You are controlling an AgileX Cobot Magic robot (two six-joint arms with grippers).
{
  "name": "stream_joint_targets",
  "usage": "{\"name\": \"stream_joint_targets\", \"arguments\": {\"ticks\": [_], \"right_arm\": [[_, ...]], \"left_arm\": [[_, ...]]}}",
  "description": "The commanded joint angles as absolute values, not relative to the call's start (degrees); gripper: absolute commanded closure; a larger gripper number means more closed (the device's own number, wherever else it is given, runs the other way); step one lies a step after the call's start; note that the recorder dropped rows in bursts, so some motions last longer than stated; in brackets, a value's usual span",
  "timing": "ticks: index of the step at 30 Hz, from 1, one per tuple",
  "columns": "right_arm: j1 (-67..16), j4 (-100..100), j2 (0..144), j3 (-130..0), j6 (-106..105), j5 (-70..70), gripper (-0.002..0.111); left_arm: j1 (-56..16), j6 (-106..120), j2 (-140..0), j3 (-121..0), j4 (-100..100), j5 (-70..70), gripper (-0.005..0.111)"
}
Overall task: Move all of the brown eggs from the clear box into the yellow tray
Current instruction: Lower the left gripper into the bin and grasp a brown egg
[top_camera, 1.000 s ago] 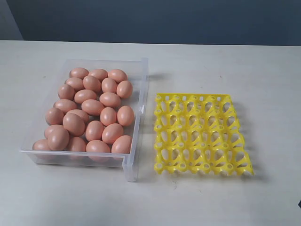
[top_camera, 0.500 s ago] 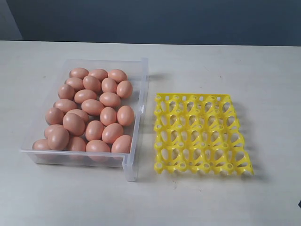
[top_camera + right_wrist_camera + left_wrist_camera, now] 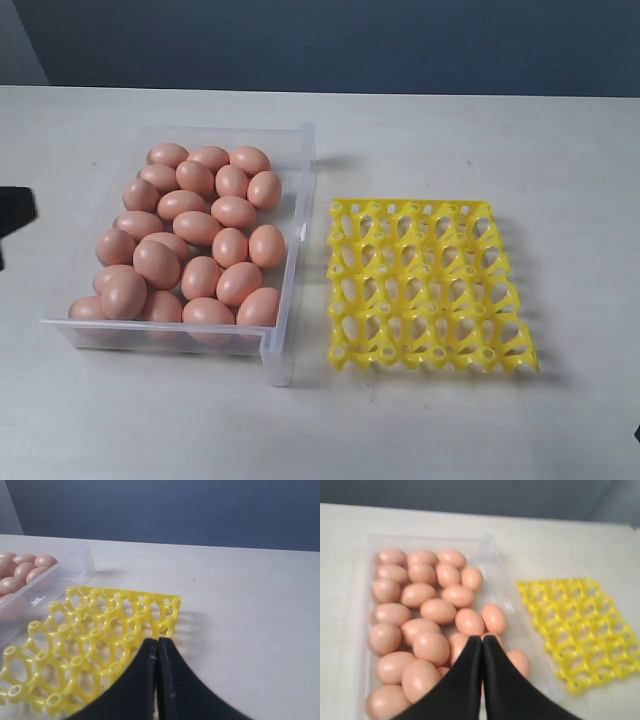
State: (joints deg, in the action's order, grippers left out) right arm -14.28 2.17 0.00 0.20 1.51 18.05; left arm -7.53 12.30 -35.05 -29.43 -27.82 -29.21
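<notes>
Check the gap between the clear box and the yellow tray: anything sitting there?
Nothing: only a bare strip of table separates the clear box from the yellow tray, seen plainly in the exterior view.

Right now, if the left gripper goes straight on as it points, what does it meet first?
Probably the brown eggs in the clear box: the shut left gripper points at those lying just past its tips. Its height above them is unclear.
</notes>
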Motion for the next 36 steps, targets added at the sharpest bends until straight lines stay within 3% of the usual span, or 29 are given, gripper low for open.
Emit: {"name": "stream_joint_targets", "arguments": {"ticks": [1, 4, 5, 12, 18, 22, 36], "right_arm": [[-14.37, 2.07, 0.0, 0.0, 1.49, 17.57, 0.107], [-14.37, 2.07, 0.0, 0.0, 1.49, 17.57, 0.107], [-14.37, 2.07, 0.0, 0.0, 1.49, 17.57, 0.107], [-14.37, 2.07, 0.0, 0.0, 1.49, 17.57, 0.107], [-14.37, 2.07, 0.0, 0.0, 1.49, 17.57, 0.107], [-14.37, 2.07, 0.0, 0.0, 1.49, 17.57, 0.107], [-14.37, 2.07, 0.0, 0.0, 1.49, 17.57, 0.107]], "left_arm": [[-7.55, 27.91, -54.24, -42.63, -31.59, -37.71, 0.105], [-7.55, 31.02, -61.73, -46.68, -31.72, -38.05, 0.085], [-7.55, 30.35, -64.55, -48.21, -31.83, -38.75, 0.07], [-7.55, 25.3, -78.61, -50.13, -27.52, -42.38, 0.059], [-7.55, 21.91, -83.56, -50.13, -27.78, -37.86, 0.032], [-7.55, 12.25, -87.01, -50.13, -24.61, -35.01, 0.034], [-7.55, 9.38, -96.09, -50.13, -24.77, -29.5, 0.038]]}}
